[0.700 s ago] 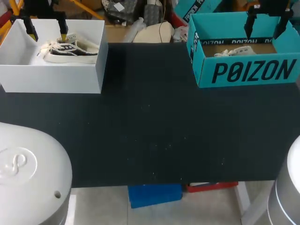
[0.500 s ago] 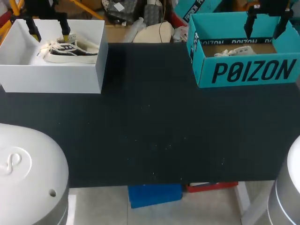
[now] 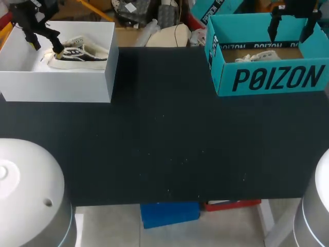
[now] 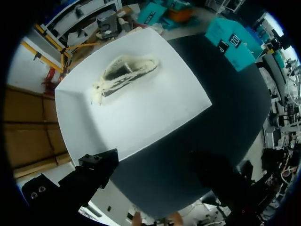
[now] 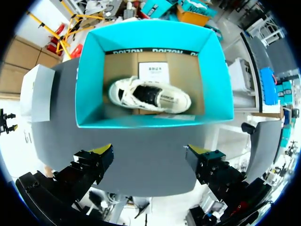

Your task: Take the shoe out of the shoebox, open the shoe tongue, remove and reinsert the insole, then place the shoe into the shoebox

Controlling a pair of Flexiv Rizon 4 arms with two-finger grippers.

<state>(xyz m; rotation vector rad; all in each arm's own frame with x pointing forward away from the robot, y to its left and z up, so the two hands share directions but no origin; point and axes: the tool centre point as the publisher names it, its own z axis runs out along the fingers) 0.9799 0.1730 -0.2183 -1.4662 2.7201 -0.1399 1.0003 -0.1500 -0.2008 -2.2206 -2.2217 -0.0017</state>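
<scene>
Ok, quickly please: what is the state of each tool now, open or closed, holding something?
Left tool: open, holding nothing.
Right tool: open, holding nothing.

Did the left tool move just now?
Yes. Judged against the white shoebox, the left tool has shifted toward the head view's left and twisted.

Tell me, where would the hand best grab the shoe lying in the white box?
Probably from straight above, since the walls of the white box block any sideways approach. The shoe seems to sit sole down, so the left hand could close across its narrow middle, one finger on each side, clear of the loose laces trailing at one end.
</scene>
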